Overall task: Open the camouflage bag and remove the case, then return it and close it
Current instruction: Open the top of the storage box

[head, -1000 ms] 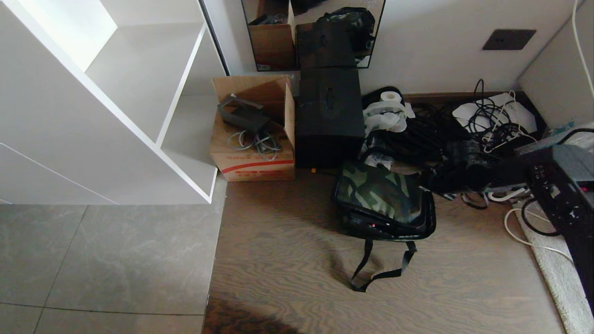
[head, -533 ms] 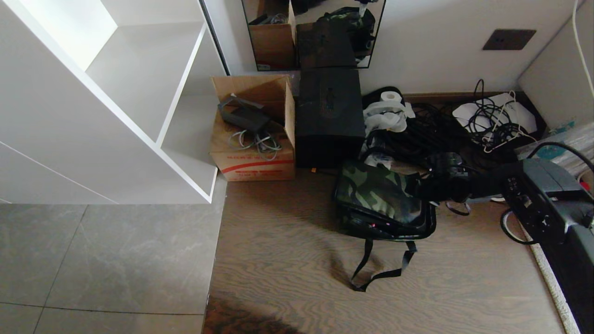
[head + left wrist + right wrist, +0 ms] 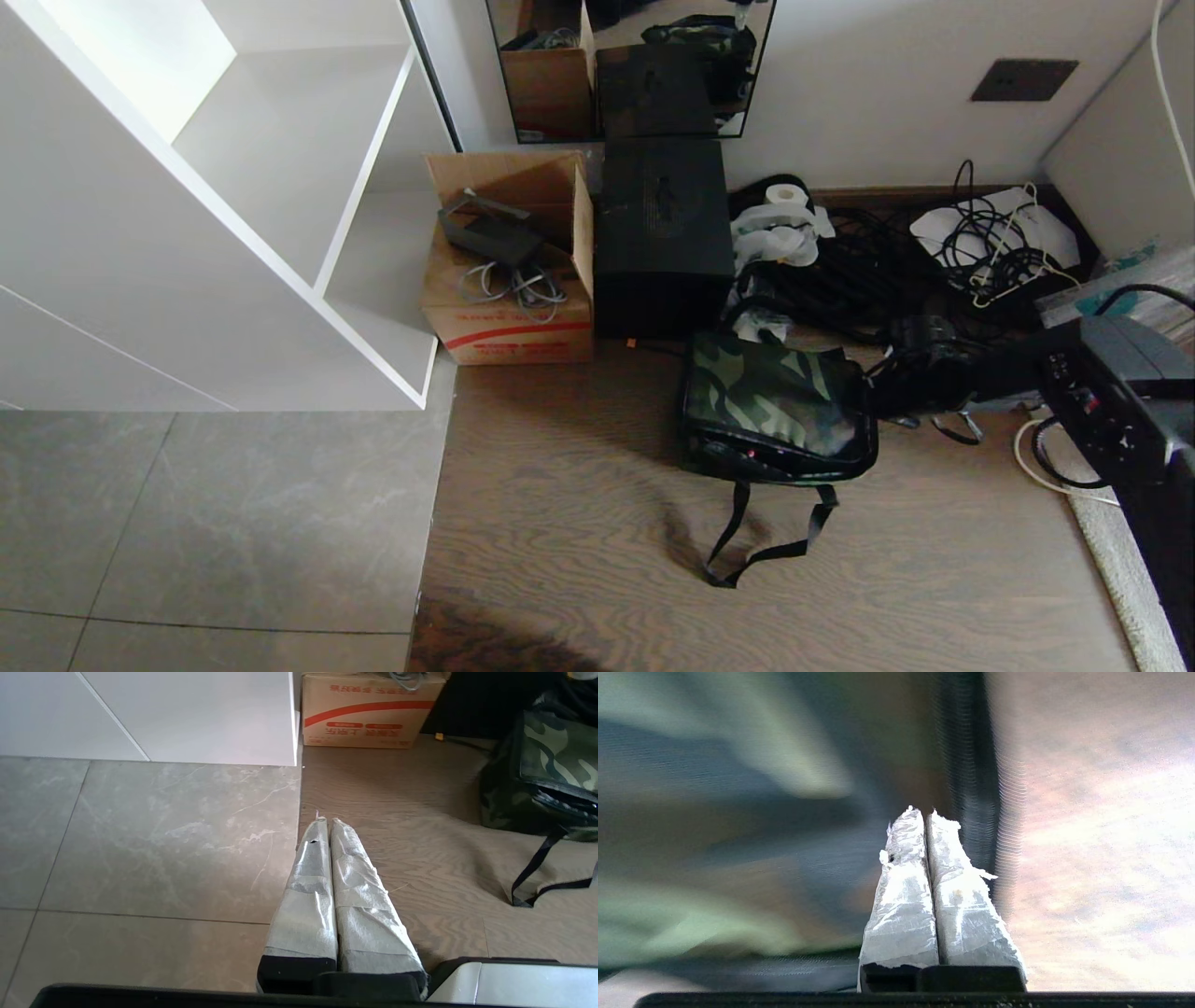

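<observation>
Where the grey stone tile meets the brown wood-grain floor (image 3: 579, 560), the bag (image 3: 775, 411) lies flat on the wood, a soft, rounded rectangle of green, brown and black camouflage cloth with a black zipper edge along its near side and two thin black straps (image 3: 766, 537) trailing in a loop toward the robot. A small red spot shows in the gap of that edge; whether the case is inside cannot be told. The right gripper (image 3: 887, 378) (dark, at the end of a boxy black arm coming in from the right) sits just beside the bag's right rim, its jaws pressed together with nothing between them; in the right wrist view the tape-wrapped fingers (image 3: 901, 891) touch along their length against a blurred background. The left gripper (image 3: 325, 821) hangs high over the seam of tile and wood, well apart from the bag, its jaws likewise closed and empty. Behind the bag stands a plain black box (image 3: 663, 238), matte and square-edged. Left of it an open cardboard box (image 3: 509, 322) with a red stripe holds a black tray-like part and a coil of grey cable. To the right lies a tangle of black cables (image 3: 840, 271) with a roll of white paper (image 3: 786, 196).
</observation>
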Tool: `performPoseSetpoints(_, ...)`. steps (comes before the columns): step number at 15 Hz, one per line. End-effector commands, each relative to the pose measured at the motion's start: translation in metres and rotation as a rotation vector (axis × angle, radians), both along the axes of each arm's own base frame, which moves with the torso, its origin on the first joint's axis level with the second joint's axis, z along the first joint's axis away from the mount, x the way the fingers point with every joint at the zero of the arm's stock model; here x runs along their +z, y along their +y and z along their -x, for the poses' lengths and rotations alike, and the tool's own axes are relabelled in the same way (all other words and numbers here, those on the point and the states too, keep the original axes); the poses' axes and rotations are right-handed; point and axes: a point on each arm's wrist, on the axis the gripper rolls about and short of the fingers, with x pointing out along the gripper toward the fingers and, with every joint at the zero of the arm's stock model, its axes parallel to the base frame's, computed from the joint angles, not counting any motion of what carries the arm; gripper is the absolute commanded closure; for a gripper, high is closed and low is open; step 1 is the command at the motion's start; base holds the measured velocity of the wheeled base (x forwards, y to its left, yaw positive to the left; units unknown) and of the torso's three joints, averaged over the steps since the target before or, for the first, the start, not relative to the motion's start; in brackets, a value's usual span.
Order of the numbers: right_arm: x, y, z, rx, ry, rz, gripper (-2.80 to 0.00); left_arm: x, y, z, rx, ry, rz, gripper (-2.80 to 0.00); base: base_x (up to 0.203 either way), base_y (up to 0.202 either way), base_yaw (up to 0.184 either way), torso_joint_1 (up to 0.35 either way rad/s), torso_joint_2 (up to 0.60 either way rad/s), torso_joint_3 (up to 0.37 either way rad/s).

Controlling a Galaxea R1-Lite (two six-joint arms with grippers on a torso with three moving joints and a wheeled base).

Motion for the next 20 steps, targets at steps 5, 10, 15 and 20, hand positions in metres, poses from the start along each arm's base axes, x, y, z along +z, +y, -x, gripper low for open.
performPoseSetpoints(5,0.017,-0.021,0.008,-0.011,-0.01,-0.038,-2.8,0.0,0.0,0.0,0.0,-0.001,0.0,0.0,0.0,0.0,0.0,0.0,0.0,0.0)
performPoseSetpoints(10,0.007,-0.022,0.01,-0.041,0.009,-0.148,-2.8,0.0,0.0,0.0,0.0,0.0,0.0,0.0,0.0,0.0,0.0,0.0,0.0,0.0)
performPoseSetpoints(15,-0.009,-0.018,0.014,-0.016,0.054,-0.184,-2.8,0.0,0.0,0.0,0.0,-0.001,0.0,0.0,0.0,0.0,0.0,0.0,0.0,0.0)
performPoseSetpoints(20,-0.018,-0.009,0.016,-0.006,0.082,-0.241,-2.8,0.0,0.0,0.0,0.0,0.001,0.0,0.0,0.0,0.0,0.0,0.0,0.0,0.0)
